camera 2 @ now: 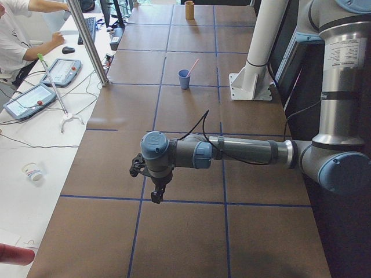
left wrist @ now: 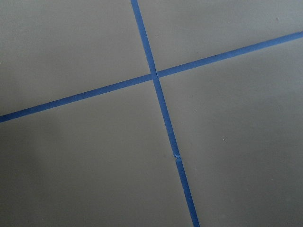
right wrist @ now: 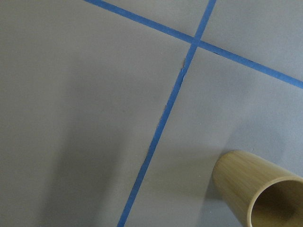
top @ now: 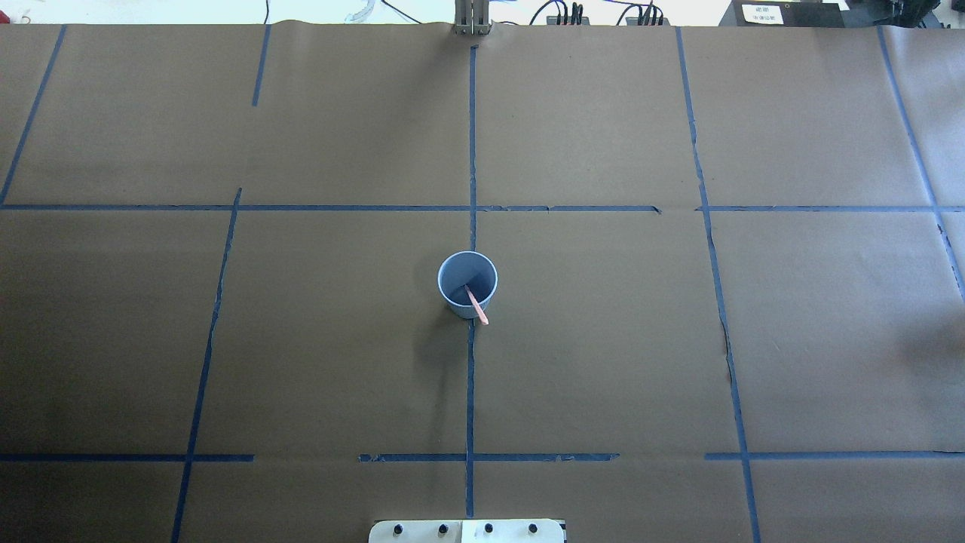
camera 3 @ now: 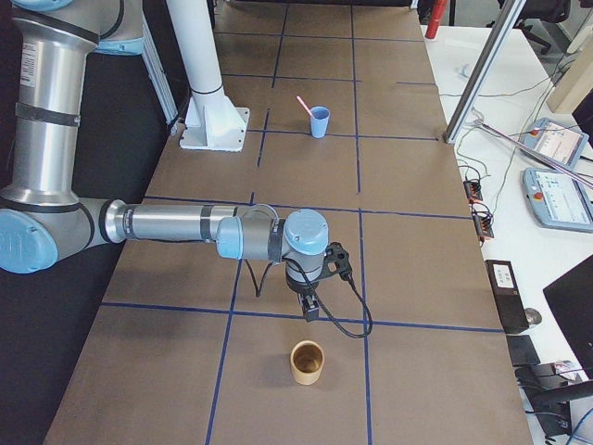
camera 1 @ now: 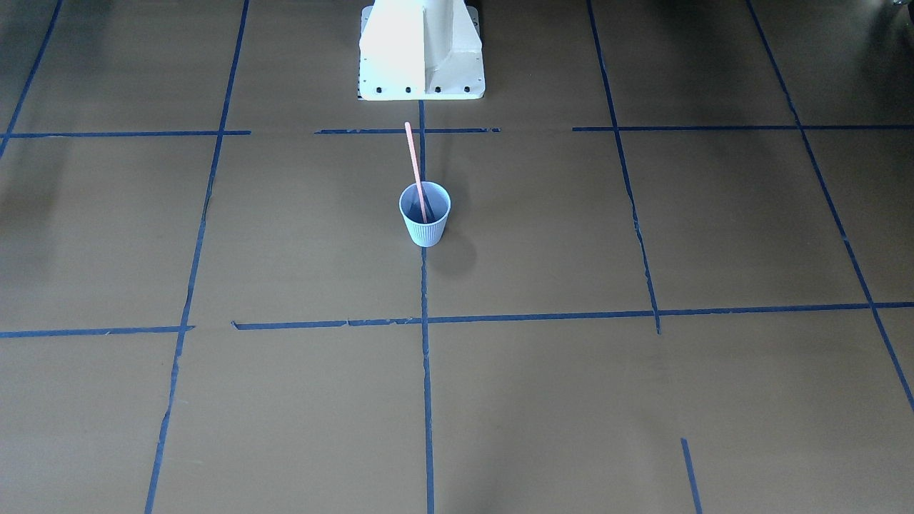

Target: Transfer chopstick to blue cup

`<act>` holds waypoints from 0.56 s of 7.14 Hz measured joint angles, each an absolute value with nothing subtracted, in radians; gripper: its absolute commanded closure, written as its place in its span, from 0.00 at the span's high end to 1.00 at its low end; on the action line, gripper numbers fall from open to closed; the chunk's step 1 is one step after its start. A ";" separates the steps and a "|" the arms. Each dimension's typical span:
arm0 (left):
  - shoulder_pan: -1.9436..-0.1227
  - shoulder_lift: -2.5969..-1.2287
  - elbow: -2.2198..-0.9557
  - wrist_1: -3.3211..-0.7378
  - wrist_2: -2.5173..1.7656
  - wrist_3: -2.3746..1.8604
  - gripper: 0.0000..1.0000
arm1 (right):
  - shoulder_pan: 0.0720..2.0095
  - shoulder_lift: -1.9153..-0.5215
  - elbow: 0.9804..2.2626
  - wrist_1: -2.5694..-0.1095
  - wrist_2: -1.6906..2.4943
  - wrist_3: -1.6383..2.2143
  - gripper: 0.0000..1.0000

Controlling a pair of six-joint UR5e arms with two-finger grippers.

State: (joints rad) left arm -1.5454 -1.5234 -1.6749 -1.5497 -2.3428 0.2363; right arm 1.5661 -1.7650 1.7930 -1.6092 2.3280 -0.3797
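Leaning chopstick [camera 1: 414, 164] confirmed inside blue cup [camera 1: 425, 230]

Left claw [camera 2: 157, 194] over tabletop [top: 301, 339]: opening cannot be told. Centre: chopstick tilted in blue cup, upper end toward robot base [camera 1: 421, 50]. Right claw [camera 3: 310, 309] near bamboo cup [camera 3: 308, 362]: opening cannot be told.

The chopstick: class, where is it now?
In the overhead view the chopstick stands inside the blue cup at mid-table on the centre tape line, leaning toward the robot's base.

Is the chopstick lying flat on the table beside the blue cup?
No, the chopstick stands inside the blue cup, leaning on its rim.
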 measured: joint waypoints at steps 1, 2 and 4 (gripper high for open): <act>-1.545 -1.525 -1.677 -1.550 -2.343 0.236 1.00 | 1.566 -1.763 1.785 -1.609 2.327 -0.378 1.00; -1.545 -1.528 -1.678 -1.551 -2.343 0.236 1.00 | 1.565 -1.762 1.779 -1.609 2.326 -0.378 1.00; -1.545 -1.536 -1.681 -1.551 -2.343 0.237 1.00 | 1.567 -1.738 1.776 -1.610 2.329 -0.380 1.00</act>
State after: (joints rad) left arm -1.5446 -1.5359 -1.6811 -1.5512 -2.3435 0.2366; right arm 1.5666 -1.7383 1.7759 -1.6105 2.3290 -0.3802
